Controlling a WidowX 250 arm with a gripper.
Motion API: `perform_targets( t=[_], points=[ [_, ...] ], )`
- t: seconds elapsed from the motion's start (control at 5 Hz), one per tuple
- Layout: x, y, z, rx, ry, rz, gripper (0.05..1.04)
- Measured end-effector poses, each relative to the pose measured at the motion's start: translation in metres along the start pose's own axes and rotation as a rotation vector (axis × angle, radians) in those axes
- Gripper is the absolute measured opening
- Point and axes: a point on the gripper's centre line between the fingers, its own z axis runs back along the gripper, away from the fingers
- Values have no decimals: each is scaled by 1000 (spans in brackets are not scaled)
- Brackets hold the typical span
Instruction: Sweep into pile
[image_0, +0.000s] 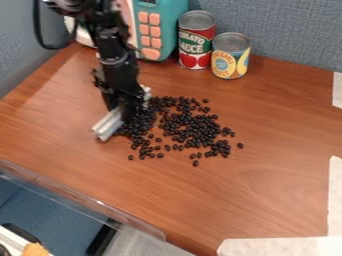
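Many small black beans (190, 127) lie loosely spread on the wooden tabletop, denser toward the back and left, with scattered ones at the front and right. My gripper (124, 107) hangs down at the left edge of the beans, shut on a whitish bar (109, 125). The bar sits low at the table, slanting from front left to back right, with its far end beside the upper left beans. The gripper covers the bar's middle, and some beans touch or lie close to its right side.
Behind the beans stand a tomato can (195, 42), a yellow-labelled can (230, 57) and a teal toy appliance (163, 30). A clear plastic edge (87, 199) borders the table's front left. White paper (280, 246) lies at the front right.
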Motion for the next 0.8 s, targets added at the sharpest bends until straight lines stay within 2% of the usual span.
perform_targets(
  t=[0.4, 0.8],
  points=[
    [9, -55, -2, -1, 17, 16, 366],
    [15, -69, 0, 3, 37, 45, 366]
  ],
)
